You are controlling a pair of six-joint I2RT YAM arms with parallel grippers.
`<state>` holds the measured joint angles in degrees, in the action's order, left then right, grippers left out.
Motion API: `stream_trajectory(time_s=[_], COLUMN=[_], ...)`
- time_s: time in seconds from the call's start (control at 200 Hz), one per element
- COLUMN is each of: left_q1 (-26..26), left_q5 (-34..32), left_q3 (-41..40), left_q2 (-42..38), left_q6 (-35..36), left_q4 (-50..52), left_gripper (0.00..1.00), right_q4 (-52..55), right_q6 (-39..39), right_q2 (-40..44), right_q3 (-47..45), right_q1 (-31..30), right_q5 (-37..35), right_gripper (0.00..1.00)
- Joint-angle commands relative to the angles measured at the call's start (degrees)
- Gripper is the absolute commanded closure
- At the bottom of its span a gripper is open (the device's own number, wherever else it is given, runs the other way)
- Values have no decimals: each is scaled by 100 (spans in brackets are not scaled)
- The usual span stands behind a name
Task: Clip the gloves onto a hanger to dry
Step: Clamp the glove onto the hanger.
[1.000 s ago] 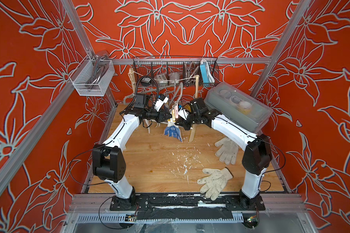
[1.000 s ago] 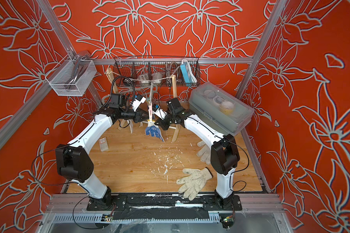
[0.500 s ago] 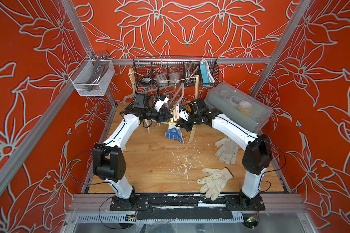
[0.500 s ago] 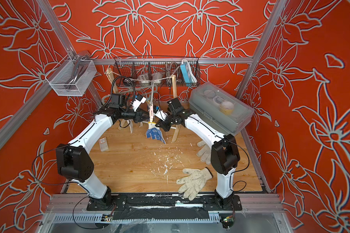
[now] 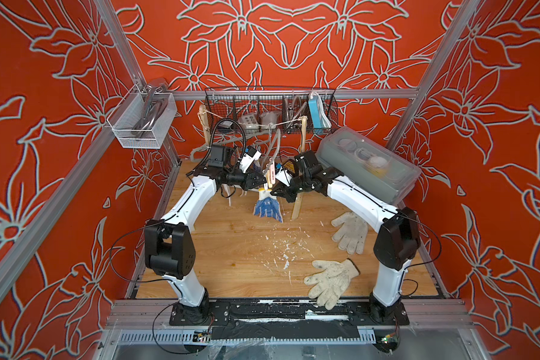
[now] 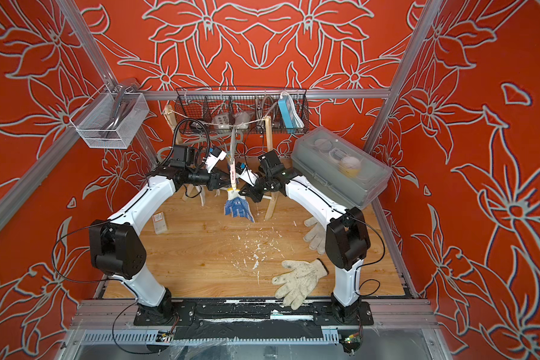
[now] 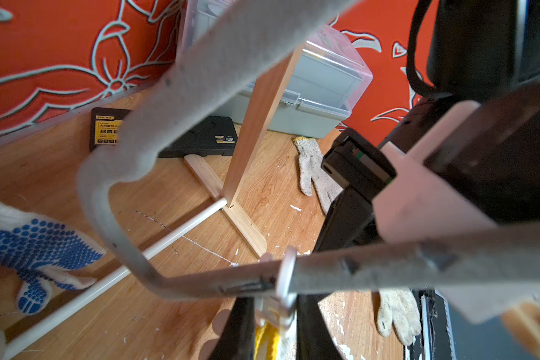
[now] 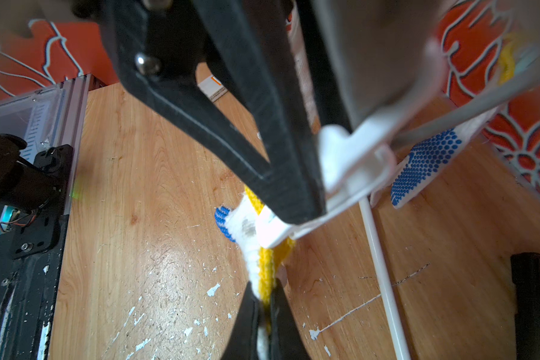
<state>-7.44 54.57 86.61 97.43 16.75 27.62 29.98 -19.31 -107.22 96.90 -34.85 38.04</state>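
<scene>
A blue-dotted glove [image 5: 267, 208] [image 6: 237, 207] hangs fingers-down at the back middle. My right gripper [image 8: 264, 314] [image 5: 275, 191] is shut on its yellow-edged cuff [image 8: 267, 265]. My left gripper [image 7: 276, 330] [image 5: 261, 182] is shut on a white clip [image 7: 278, 311] [image 8: 349, 162] of the grey hanger [image 7: 200, 285]. The clip's tip sits at that cuff. A second dotted glove [image 8: 424, 165] [image 7: 28, 246] hangs from the hanger further along. Two plain soiled gloves [image 5: 349, 232] [image 5: 331, 282] lie on the wooden floor at the right.
The hanger hangs from a string between two wooden posts [image 5: 298, 199] joined by a white rod [image 7: 169, 237]. A grey plastic box [image 5: 368, 165] leans at the right and a wire basket [image 5: 270, 109] hangs behind. A black case [image 7: 197, 137] and a small carton [image 6: 160, 223] lie on the floor.
</scene>
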Motion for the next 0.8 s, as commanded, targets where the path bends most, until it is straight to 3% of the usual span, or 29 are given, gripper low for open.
stream_trajectory(time_s=[0.0, 0.475, 0.796], left_q1=[-18, -29, -37], left_q5=[294, 311, 119], left_q3=[137, 122, 67], left_q2=[48, 94, 127], left_q6=[310, 258, -120], left_q4=[208, 121, -298], left_gripper=[91, 91, 91], right_q4=[-198, 137, 439], right_q6=[178, 432, 469], right_q2=[158, -81, -233], right_q3=[139, 546, 725], right_q1=[58, 83, 35], right_q5=[120, -81, -772], right_gripper=[100, 100, 100])
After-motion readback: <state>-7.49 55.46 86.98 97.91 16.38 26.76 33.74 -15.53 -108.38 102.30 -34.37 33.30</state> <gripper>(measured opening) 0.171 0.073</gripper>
